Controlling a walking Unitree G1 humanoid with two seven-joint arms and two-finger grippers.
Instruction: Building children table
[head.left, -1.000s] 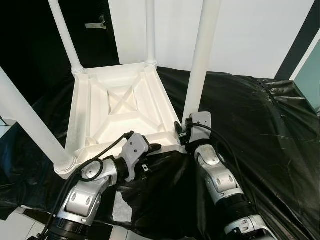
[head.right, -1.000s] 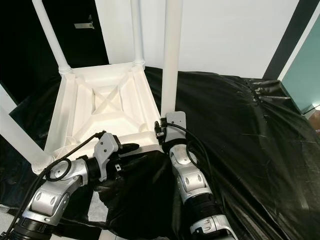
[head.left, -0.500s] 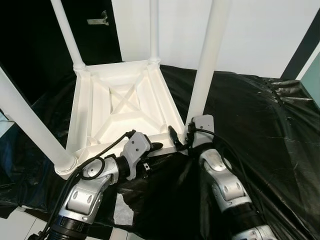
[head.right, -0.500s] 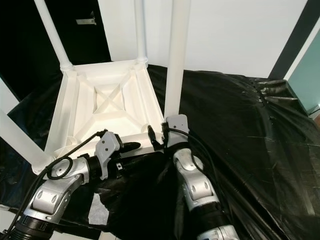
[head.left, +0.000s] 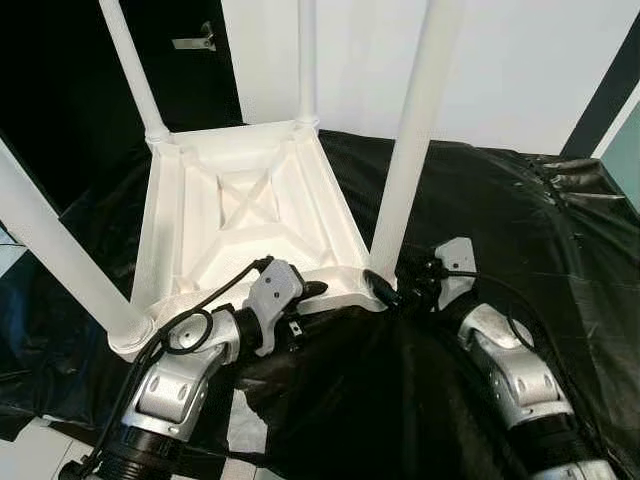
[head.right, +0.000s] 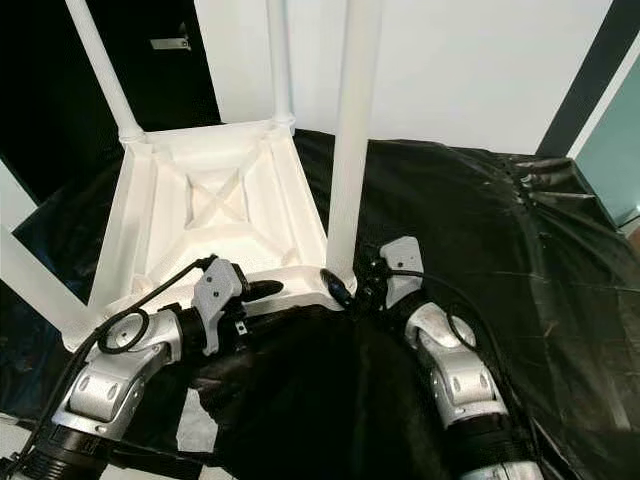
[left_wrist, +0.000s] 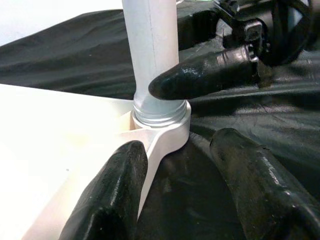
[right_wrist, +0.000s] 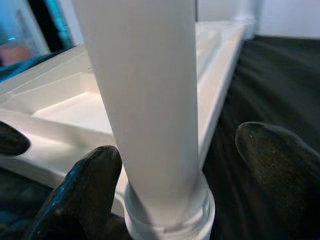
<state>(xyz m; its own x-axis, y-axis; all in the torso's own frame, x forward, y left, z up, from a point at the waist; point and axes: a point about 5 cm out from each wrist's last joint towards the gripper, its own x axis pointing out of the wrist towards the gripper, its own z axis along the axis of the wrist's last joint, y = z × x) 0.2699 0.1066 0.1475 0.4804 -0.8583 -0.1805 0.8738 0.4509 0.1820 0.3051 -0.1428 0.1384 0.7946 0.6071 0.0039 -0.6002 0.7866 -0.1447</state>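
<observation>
Black sheet (head.left: 520, 230) covering work surface, white table (head.left: 250, 225) lying upside down on it, legs pointing up. Right gripper (head.left: 392, 293) straddling near-right leg (head.left: 405, 190) base, fingers wide, not clamping. Left gripper (head.left: 312, 290) open, bracing tabletop edge beside leg. Step: prob tightening leg; next needs closing, twisting.

A white plastic children's table (head.left: 250, 215) lies upside down at centre-left of the frame, ribbed underside up, four round white legs (head.left: 415, 140) standing upright from its corners.
</observation>
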